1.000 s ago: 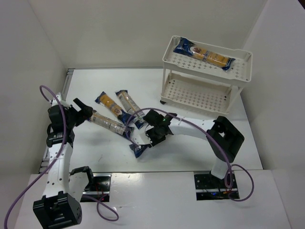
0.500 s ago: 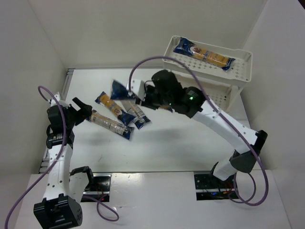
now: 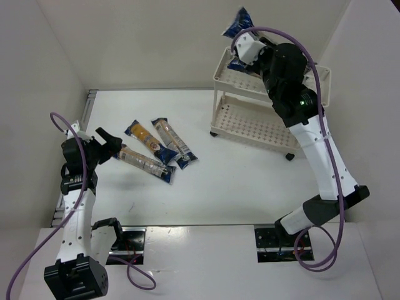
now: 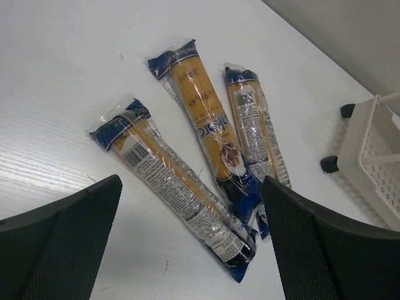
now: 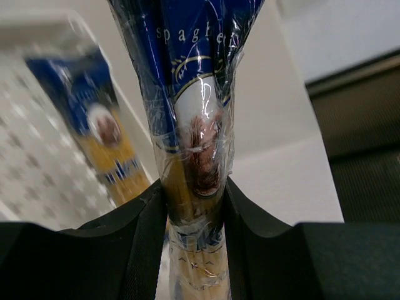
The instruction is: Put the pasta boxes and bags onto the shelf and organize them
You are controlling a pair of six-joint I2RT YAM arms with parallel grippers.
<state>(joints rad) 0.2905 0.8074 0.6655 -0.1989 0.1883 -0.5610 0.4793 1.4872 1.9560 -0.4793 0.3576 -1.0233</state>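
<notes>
1. Right gripper [image 5: 195,209] was clamped narrow around one spaghetti pack [image 3: 240,20], near its blue end.
2. Within a second, that pack had been lifted from the table [image 3: 250,181] to high above the top tray of the shelf [image 3: 250,119], held roughly level.
3. Another pack [image 5: 103,137] already lay on that tray, and three packs [image 3: 156,150] lay on the table.
4. Left gripper [image 3: 107,144] hung wide open and empty beside those three, unmoved.
5. Lowering the held pack flat beside its neighbour looked like the step left.
</notes>
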